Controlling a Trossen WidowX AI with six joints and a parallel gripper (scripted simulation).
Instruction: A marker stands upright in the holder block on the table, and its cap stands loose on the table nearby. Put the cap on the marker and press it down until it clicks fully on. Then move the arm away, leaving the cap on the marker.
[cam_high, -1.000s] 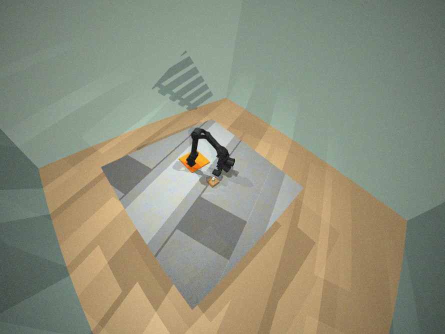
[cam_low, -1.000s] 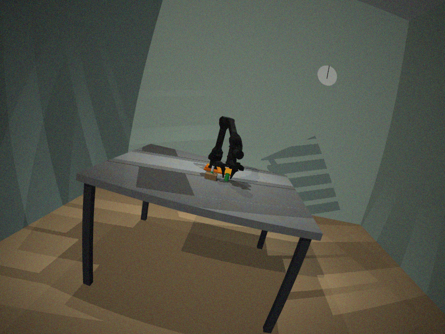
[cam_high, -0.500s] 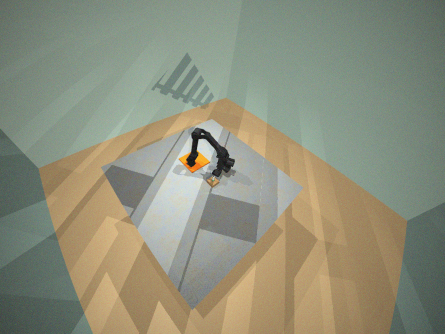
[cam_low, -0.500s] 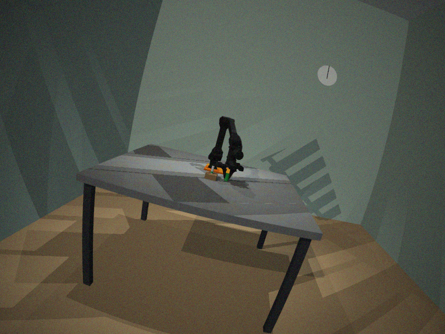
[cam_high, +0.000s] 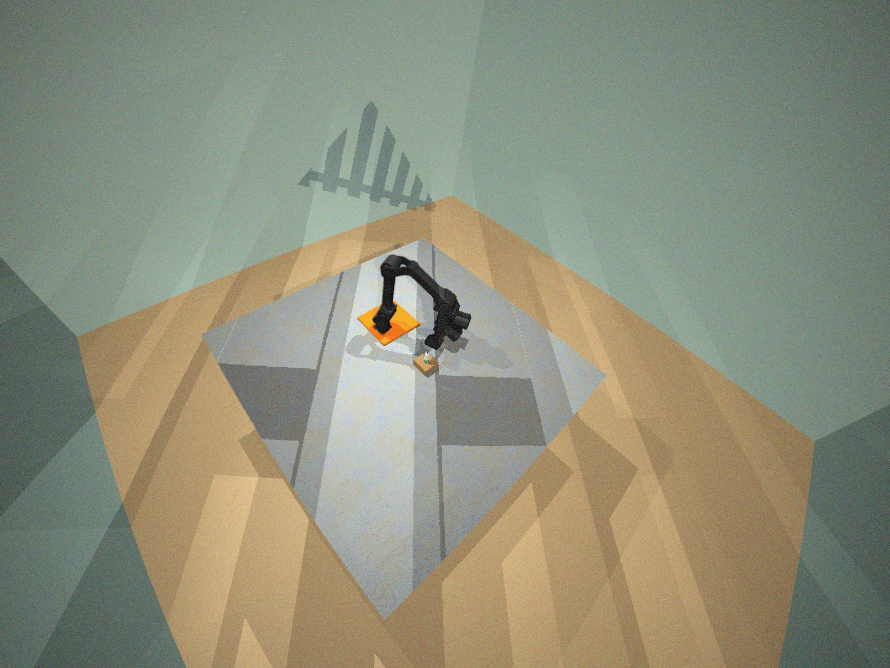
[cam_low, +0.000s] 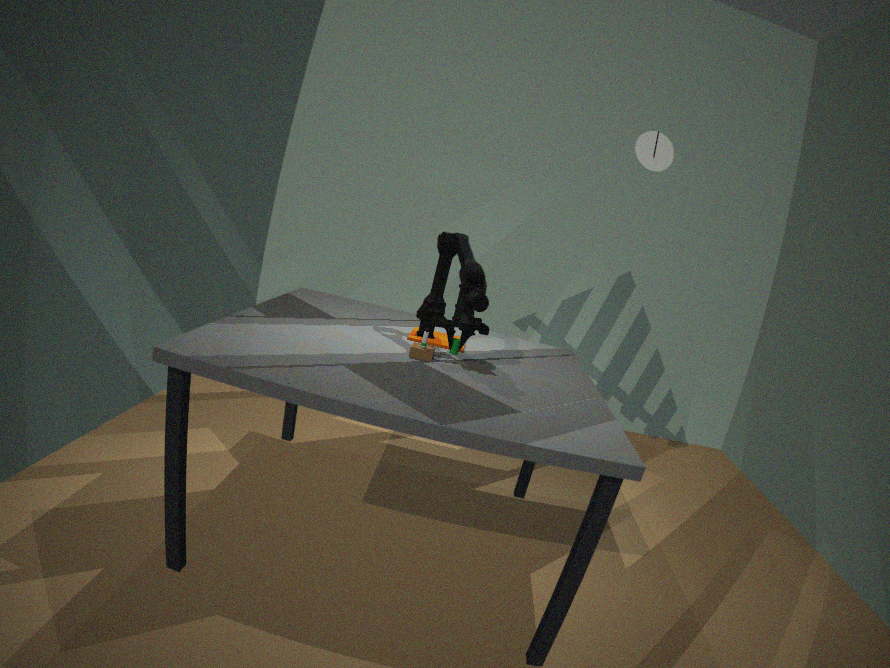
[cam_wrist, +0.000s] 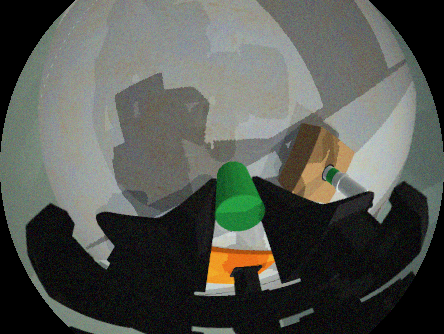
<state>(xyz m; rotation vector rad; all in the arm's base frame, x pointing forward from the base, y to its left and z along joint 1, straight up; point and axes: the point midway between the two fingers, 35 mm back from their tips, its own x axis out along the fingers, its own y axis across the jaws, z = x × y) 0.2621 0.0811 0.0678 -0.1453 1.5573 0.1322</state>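
I looked down through the wrist camera and saw the green cap right in the middle, squeezed between the two black fingers of my gripper. The gripper was closed on the cap and held it tight. The cap stood up straight, low over the table, and I could not tell if its bottom touched the table or not.

Off to the right of the cap sat the little brown holder block. It was the only thing there that held something inside it. The marker stood in the hole in the top of the block. I could see a green ring where the marker went into the block, and then its pale gray body sticking out. The marker had no cap on it.

From the side camera, the cap showed as a small green bit under the gripper, just beside the holder block but not touching it. The marker stood up out of the block. Behind them lay the orange plate that my arm stood on.

From the top camera, the block was tiny, with the gripper close by it. The cap was too small to see there.
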